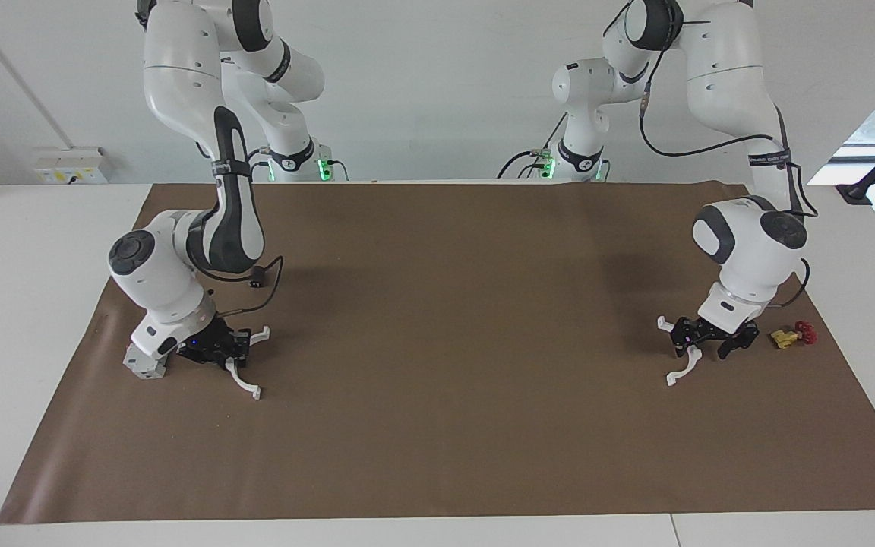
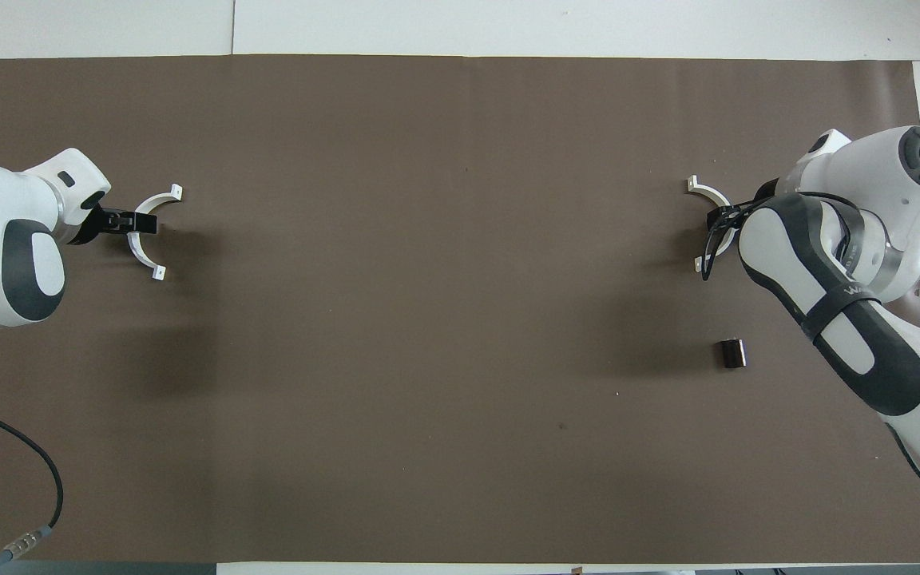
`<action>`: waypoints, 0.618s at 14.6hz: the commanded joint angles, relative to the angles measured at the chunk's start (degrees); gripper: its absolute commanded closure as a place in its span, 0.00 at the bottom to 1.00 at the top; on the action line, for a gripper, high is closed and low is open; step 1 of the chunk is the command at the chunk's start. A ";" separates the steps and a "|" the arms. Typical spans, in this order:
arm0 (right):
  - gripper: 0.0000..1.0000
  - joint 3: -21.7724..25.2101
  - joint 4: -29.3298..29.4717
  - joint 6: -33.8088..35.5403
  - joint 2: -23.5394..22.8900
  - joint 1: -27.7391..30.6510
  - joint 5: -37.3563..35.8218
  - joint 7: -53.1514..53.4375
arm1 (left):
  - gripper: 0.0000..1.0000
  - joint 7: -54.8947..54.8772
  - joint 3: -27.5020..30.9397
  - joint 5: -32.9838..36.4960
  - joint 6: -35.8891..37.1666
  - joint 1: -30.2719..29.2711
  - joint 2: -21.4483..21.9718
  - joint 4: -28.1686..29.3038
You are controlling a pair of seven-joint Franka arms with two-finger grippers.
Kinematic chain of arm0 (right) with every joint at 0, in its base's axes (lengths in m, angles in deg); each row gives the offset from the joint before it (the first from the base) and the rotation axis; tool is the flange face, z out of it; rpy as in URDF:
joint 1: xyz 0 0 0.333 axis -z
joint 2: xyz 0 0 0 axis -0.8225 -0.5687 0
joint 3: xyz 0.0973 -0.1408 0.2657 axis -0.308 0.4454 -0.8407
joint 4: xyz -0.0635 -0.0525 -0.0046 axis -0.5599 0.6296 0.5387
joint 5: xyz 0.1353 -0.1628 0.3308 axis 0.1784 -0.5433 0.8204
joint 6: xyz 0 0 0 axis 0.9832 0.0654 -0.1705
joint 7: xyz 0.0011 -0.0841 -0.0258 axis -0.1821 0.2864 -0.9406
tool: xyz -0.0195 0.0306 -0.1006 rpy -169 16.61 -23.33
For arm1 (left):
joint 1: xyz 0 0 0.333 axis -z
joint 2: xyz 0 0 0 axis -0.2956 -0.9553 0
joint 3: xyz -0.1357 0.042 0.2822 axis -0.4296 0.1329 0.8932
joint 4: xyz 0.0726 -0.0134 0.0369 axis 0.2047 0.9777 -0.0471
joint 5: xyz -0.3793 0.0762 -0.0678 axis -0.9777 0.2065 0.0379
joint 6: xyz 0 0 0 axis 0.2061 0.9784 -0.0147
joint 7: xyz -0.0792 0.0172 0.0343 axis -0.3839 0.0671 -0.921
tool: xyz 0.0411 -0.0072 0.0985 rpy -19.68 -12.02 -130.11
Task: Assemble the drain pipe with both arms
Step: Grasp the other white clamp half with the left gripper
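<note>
The drain pipe lies as two separate white half-ring arcs, one at each end of the brown mat point(image 1: 437, 456). My left gripper point(image 1: 703, 351) is low over the mid-curve of one arc point(image 1: 682, 371), its fingers apart on either side of the curve; from overhead this gripper point(image 2: 131, 222) crosses the same arc point(image 2: 136, 251). My right gripper point(image 1: 238, 351) is tilted low at the mid-curve of the other arc point(image 1: 244, 384). From overhead the right gripper point(image 2: 719, 224) is partly hidden under its arm, and its arc point(image 2: 707, 192) shows only in part.
A grey blocky box point(image 1: 141, 366) sits on the mat right beside the right gripper's hand, toward the right arm's end. A small yellow-and-red valve point(image 1: 791, 335) lies beside the left gripper, toward the left arm's end. A small dark block lies on the mat near the right arm.
</note>
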 commanded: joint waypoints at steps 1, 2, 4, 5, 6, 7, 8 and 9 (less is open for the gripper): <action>0.96 -0.30 -0.30 -0.62 0.51 0.30 -0.28 -0.65 | 0.09 -1.38 0.11 0.31 -0.89 0.24 -0.39 0.08; 0.96 -0.30 0.05 -0.27 0.51 0.30 -0.28 -0.64 | 0.09 -1.38 0.11 0.31 -0.89 0.42 -0.39 -0.01; 0.96 -0.30 2.76 3.31 0.60 -0.14 -0.28 0.23 | 0.13 -1.29 0.03 0.22 -0.89 0.68 -0.39 -0.27; 0.96 -0.30 5.65 7.43 0.42 -0.58 -0.37 2.50 | 0.27 -1.29 0.03 0.05 -0.89 0.68 -0.48 -0.36; 0.96 -0.30 8.12 10.60 0.25 -1.37 -0.54 4.78 | 0.43 -1.37 0.03 0.05 -0.98 0.68 -0.39 -0.36; 0.96 -0.22 10.14 13.50 0.33 -3.55 -1.68 7.50 | 0.73 -1.38 0.03 0.05 -0.98 0.51 -0.39 -0.36; 0.96 -0.21 12.16 15.36 0.42 -5.40 -3.60 9.97 | 0.98 -1.38 0.03 0.05 -0.98 0.42 -0.39 -0.36; 0.96 -0.30 14.10 17.46 0.34 -7.07 -5.01 12.95 | 1.00 -1.55 0.11 0.05 -1.07 0.51 -0.39 -0.36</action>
